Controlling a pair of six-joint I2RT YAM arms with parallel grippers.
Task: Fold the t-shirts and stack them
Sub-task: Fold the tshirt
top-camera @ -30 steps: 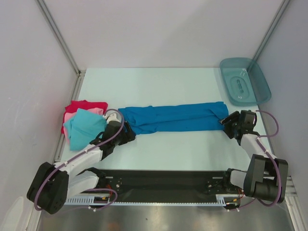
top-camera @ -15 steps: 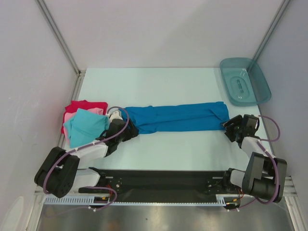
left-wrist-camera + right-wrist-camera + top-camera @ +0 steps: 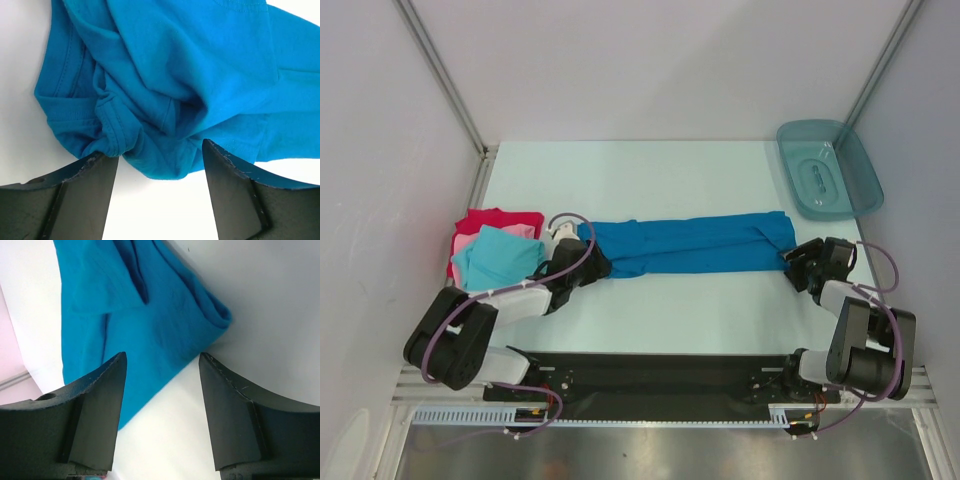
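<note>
Risk, left end: partial bite, taking only the top layers of the blue t-shirt and opening the long fold on lift.
Cause: hems and creases bunched in a loose heap right at the fingertips of the left gripper.
Risk, right end: slip-out on pulling.
Cause: only a narrow folded corner lying ahead of the right gripper, hence a shallow pinch.
Risk, both ends: skewed or stretched strip, from uneven lift between the two arms.
Risk, stack: turquoise t-shirt dragged off by the left forearm, lying just beside it.
Left arm pose: low and stretched out over the table, wrist at the blue t-shirt's left end, fingers aimed into the cloth.
Left claw: jaws apart, nothing clamped; one tip apparently brushing a hem.
Right arm pose: folded tight, forearm low, wrist at the blue t-shirt's right end.
Right claw: jaws apart, nothing held, the blue t-shirt's edge between the tips.
Blue t-shirt: long narrow strip, flat, spanning between the two grippers.
Stack: just left of the blue t-shirt's left end; turquoise on top, pink t-shirt under it, red t-shirt lowest.
Tray: beyond the blue t-shirt's right end, apart.
</note>
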